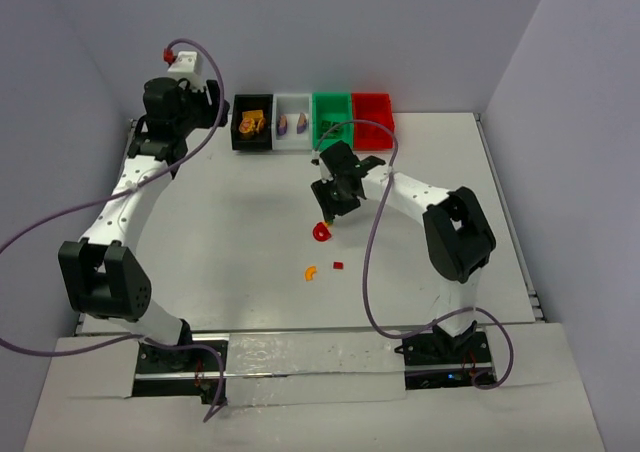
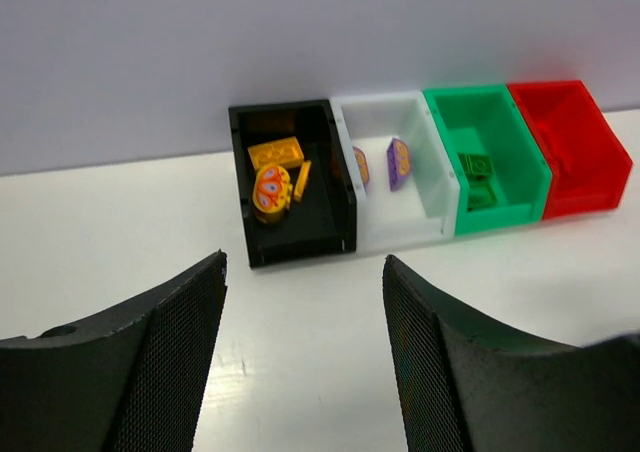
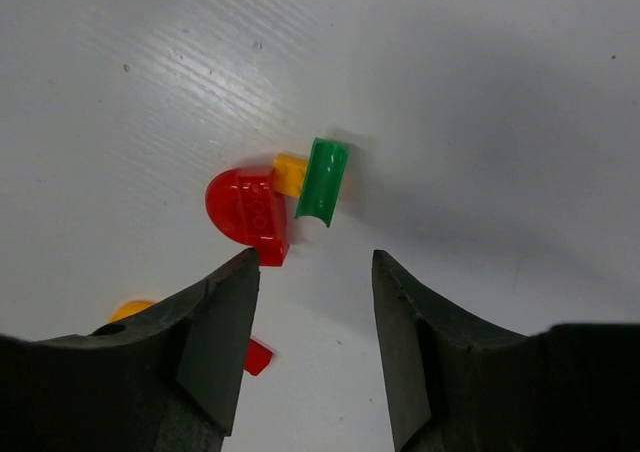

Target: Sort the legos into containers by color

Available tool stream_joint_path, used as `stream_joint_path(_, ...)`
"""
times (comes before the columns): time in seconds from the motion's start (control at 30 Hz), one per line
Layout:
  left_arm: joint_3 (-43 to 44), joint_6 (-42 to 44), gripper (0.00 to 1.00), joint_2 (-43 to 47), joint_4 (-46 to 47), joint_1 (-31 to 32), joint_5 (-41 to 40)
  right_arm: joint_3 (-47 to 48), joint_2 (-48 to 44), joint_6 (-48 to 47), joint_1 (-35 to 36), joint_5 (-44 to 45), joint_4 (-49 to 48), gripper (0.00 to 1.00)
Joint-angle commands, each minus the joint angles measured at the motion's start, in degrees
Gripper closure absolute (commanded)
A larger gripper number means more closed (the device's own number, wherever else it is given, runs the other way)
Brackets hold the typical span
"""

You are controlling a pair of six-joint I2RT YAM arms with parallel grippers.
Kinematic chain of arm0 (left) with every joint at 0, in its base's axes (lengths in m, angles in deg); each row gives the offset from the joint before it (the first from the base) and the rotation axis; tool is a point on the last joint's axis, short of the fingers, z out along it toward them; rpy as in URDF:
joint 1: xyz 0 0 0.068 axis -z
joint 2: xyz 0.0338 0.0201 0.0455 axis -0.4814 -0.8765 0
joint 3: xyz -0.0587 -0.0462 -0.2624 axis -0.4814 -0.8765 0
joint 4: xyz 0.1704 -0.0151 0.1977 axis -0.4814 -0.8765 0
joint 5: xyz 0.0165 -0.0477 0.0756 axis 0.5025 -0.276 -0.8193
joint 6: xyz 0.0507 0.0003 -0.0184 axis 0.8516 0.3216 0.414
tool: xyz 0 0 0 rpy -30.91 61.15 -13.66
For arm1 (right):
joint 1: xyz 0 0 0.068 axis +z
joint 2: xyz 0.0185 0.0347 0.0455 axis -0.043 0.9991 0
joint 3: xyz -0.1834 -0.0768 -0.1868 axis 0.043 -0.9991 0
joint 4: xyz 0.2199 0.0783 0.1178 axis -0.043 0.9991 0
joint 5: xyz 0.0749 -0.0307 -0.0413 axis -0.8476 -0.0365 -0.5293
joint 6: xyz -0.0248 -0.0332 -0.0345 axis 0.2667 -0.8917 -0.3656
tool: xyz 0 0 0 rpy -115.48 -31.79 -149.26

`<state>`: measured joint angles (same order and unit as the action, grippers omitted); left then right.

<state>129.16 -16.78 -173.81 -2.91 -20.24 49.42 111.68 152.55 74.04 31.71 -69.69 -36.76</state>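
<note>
**Top view.** Logged four containers in a row at the far edge of the table [image 1: 230, 227]: black bin [image 1: 252, 99], white bin [image 1: 293, 98], green bin [image 1: 332, 98], red bin [image 1: 372, 98]. Found the right gripper [image 1: 328, 215] poised over a mixed-colour stack [image 1: 321, 233] mid-table, well apart from the bins. Noted two loose pieces nearer the bases: an orange curved piece [image 1: 311, 271] and a small red piece [image 1: 338, 266]. Placed the left gripper [image 1: 215, 100] just beside the black bin.

**Left wrist view.** Recorded jaws apart, nothing held. Counted orange-yellow legos [image 2: 272, 187] in the black bin, purple pieces [image 2: 399, 162] in the white, green bricks [image 2: 476, 167] in the green. Saw none in the red.

**Right wrist view.** Recorded jaws spread and empty above the stack: red half-round [image 3: 248, 212], yellow brick [image 3: 290, 175] and green curved piece [image 3: 325, 182], all touching. Cannot tell whether clicked together.

**Risks, as judged.**
- Expect three colours in one bin if closed on the whole stack.
- Expect a slip or sideways flick if pinched on the green piece's rounded back alone.
- Watch for a clash with the left gripper on delivery to the bins.
</note>
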Motion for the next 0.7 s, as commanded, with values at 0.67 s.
stream_joint_path(0.67, -6.3, -6.5, 0.31, 2.6, -1.6, 0.1, 3.8, 7.9, 8.7, 0.5, 1.2, 5.1, 3.2, 0.54)
